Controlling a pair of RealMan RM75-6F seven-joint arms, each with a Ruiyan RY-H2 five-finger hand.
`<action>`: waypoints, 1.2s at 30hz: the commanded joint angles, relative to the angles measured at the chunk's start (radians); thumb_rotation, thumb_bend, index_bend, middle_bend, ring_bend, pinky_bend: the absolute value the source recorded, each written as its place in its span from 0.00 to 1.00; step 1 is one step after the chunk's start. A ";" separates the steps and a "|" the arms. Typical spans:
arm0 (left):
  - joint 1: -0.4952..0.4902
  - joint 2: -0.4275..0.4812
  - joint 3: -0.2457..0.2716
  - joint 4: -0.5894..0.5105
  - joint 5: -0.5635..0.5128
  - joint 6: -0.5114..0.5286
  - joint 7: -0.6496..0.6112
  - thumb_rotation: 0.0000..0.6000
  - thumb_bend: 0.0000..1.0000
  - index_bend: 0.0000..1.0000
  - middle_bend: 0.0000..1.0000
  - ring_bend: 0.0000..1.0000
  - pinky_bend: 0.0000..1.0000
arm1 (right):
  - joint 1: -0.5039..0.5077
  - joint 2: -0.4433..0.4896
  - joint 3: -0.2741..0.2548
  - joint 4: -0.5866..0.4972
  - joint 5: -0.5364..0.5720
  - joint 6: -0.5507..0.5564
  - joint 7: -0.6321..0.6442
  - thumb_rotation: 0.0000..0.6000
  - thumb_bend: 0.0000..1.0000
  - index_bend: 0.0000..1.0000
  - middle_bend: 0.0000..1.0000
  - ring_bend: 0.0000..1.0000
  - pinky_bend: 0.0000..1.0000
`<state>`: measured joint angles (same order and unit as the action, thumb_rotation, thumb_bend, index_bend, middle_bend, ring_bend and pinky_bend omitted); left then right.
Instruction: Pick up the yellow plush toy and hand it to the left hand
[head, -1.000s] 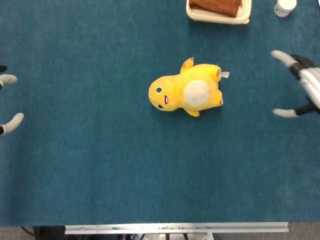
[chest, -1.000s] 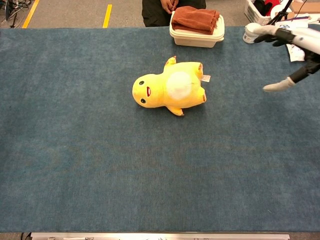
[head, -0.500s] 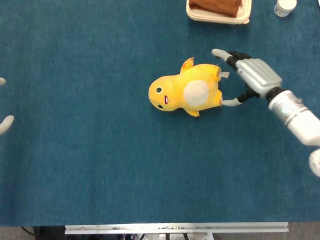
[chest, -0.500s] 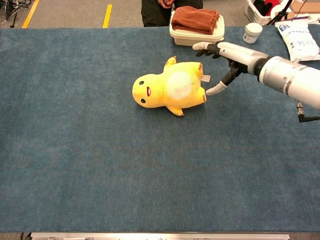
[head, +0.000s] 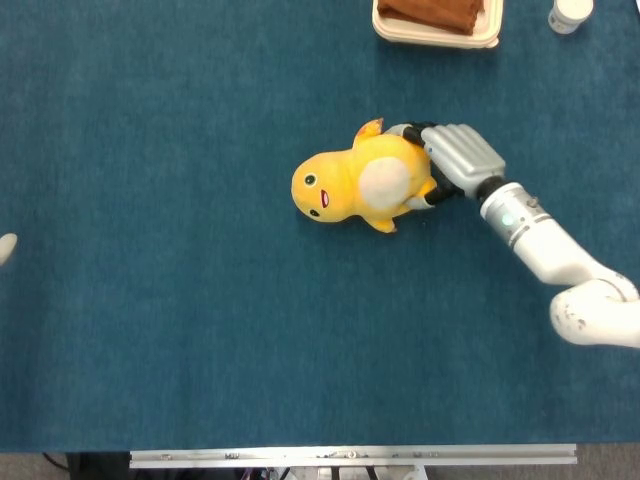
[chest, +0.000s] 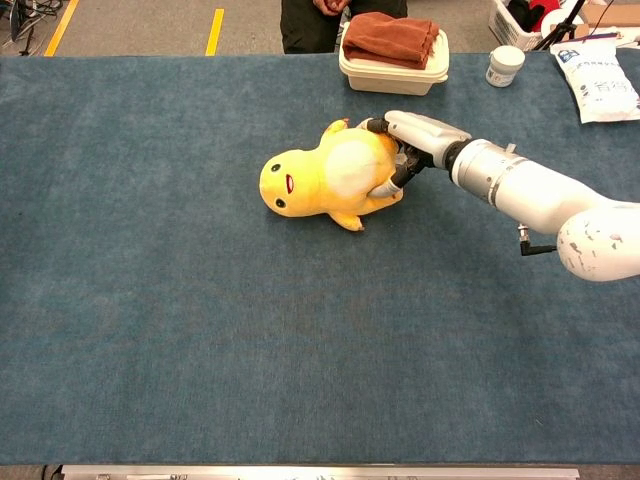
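Note:
The yellow plush toy (head: 360, 186) (chest: 325, 178) lies on its back in the middle of the blue table, head to the left, white belly up. My right hand (head: 452, 162) (chest: 412, 138) grips its rear end, with fingers curled over the top and the thumb over the near leg. The toy still rests on the cloth. Of my left hand only a pale fingertip (head: 6, 246) shows at the far left edge of the head view, well away from the toy; its pose is not visible.
A cream tub (chest: 392, 72) holding a folded brown towel (chest: 390, 36) stands at the table's far edge behind the toy. A small white jar (chest: 505, 65) and a white packet (chest: 602, 83) lie at the far right. A person stands behind the table.
My right hand swept in from the right and closed on the toy's rear, nudging it slightly left. The left hand drew further out of the head view.

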<state>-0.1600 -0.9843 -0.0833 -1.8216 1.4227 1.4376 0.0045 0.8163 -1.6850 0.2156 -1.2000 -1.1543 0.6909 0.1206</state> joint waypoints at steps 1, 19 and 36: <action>-0.011 0.008 -0.004 0.002 0.003 -0.018 -0.021 1.00 0.18 0.28 0.18 0.13 0.26 | -0.012 -0.051 0.017 0.027 -0.050 0.101 0.026 1.00 0.45 0.66 0.53 0.55 0.67; -0.160 0.134 -0.067 -0.049 -0.040 -0.300 -0.396 1.00 0.18 0.11 0.13 0.10 0.26 | -0.034 0.064 0.101 -0.229 -0.118 0.239 0.138 1.00 0.46 0.70 0.57 0.60 0.72; -0.264 0.143 -0.102 -0.070 -0.044 -0.437 -0.600 1.00 0.18 0.07 0.08 0.06 0.26 | 0.088 -0.164 0.187 -0.148 -0.051 0.278 0.057 1.00 0.45 0.70 0.57 0.60 0.72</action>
<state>-0.4206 -0.8418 -0.1842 -1.8884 1.3791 1.0042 -0.5912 0.8923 -1.8353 0.3921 -1.3578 -1.2146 0.9671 0.1875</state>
